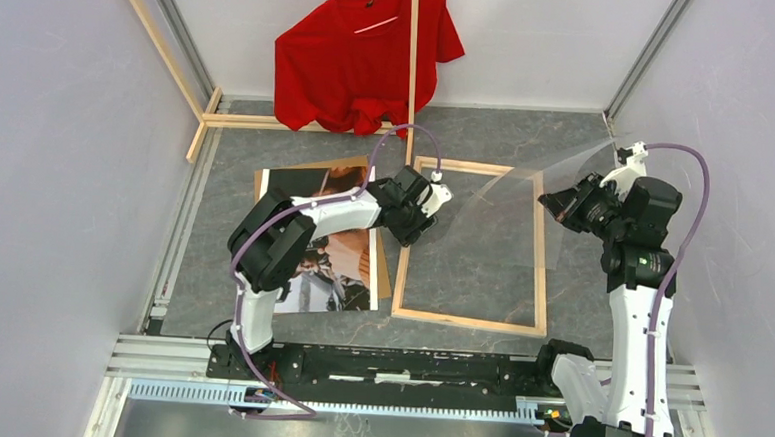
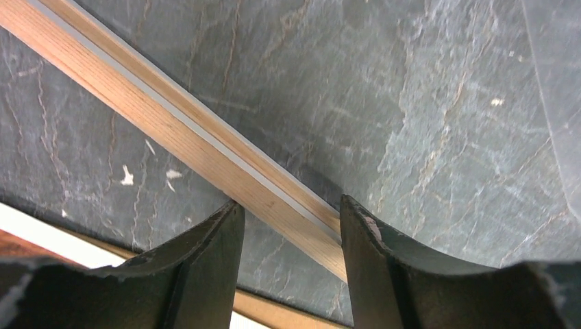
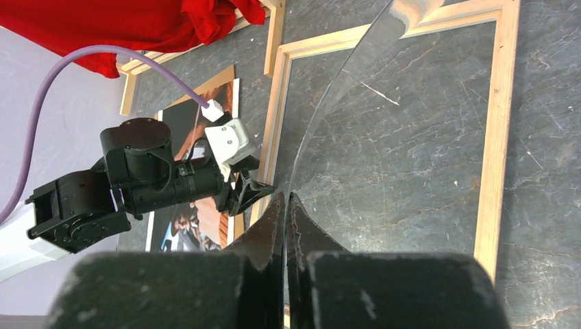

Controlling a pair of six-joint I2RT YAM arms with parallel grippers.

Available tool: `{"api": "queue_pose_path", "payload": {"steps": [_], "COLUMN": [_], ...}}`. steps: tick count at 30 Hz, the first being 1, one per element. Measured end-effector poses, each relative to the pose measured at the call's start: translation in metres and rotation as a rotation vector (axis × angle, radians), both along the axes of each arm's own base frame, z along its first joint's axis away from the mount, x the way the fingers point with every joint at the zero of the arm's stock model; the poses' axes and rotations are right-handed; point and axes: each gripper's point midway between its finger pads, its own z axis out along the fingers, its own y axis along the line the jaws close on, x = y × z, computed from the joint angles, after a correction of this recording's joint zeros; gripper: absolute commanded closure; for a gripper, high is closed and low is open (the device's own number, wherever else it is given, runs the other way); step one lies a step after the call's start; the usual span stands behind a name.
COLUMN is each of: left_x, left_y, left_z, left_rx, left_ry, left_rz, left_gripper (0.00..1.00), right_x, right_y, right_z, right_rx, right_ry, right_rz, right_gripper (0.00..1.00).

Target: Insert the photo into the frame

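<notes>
Photo [image 1: 336, 266] flat on a brown cardboard sheet [image 1: 311, 165], just left of the frame [image 1: 540, 257], which lies bare-wood face up. Left gripper [image 2: 288, 212] straddles the frame's left rail, jaws apart. Right gripper [image 3: 286, 205] is clamped on a raised clear pane [image 3: 356, 103]. The print is likely light, floppy and crease-prone, so it is best pinched at a free edge.

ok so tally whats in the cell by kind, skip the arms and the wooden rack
picture frame: 1
photo: 1
cardboard sheet: 1
clear sheet: 1
red t-shirt: 1
clothes hanger: 1
total: 6
</notes>
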Motion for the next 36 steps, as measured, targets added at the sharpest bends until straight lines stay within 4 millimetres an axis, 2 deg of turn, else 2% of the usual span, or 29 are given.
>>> {"api": "queue_pose_path", "payload": {"steps": [7,9,11,14,15,20,23,25,27,28,31,34,36], "left_x": [-0.010,-0.009,-0.008,-0.004,-0.004,-0.009,-0.010,0.003,0.028,0.040,0.066,0.073,0.068], "left_y": [0.017,0.018,0.018,0.021,0.023,0.038,0.052,0.065,0.083,0.086,0.127,0.156,0.163], "left_z": [-0.001,-0.001,0.001,0.003,0.004,0.009,0.024,0.050,0.083,0.102,0.140,0.154,0.149], "left_rx": [0.022,0.024,0.026,0.042,0.049,0.071,0.046,-0.008,-0.076,-0.120,-0.184,-0.201,-0.196], "left_ry": [-0.028,-0.041,-0.056,-0.081,-0.088,-0.058,0.000,0.011,-0.024,-0.051,-0.125,-0.160,-0.151], "left_rz": [-0.016,-0.022,-0.031,-0.042,-0.044,-0.037,-0.020,0.020,0.080,0.095,0.194,0.257,0.270], "left_gripper": [0.40,0.36,0.28,0.02,0.00,0.00,0.00,0.00,0.00,0.00,0.00,0.00,0.00], "right_x": [0.000,-0.001,-0.001,-0.001,-0.001,0.000,0.003,0.006,0.008,0.010,0.008,0.001,-0.006], "right_y": [0.004,0.006,0.007,0.008,0.009,0.013,0.020,0.031,0.051,0.062,0.106,0.143,0.155], "right_z": [-0.007,-0.009,-0.011,-0.010,-0.010,-0.005,-0.003,-0.005,-0.007,-0.007,-0.006,0.011,0.031], "right_rx": [0.023,0.034,0.039,0.043,0.045,0.063,0.089,0.112,0.131,0.139,0.165,0.181,0.198], "right_ry": [0.008,0.015,0.014,0.010,0.008,-0.007,-0.025,-0.022,-0.009,-0.005,0.018,0.002,-0.051], "right_rz": [0.020,0.027,0.033,0.041,0.045,0.061,0.077,0.101,0.148,0.176,0.288,0.392,0.441], "right_gripper": [1.00,1.00,1.00,1.00,1.00,1.00,1.00,1.00,1.00,1.00,1.00,1.00,1.00]}}
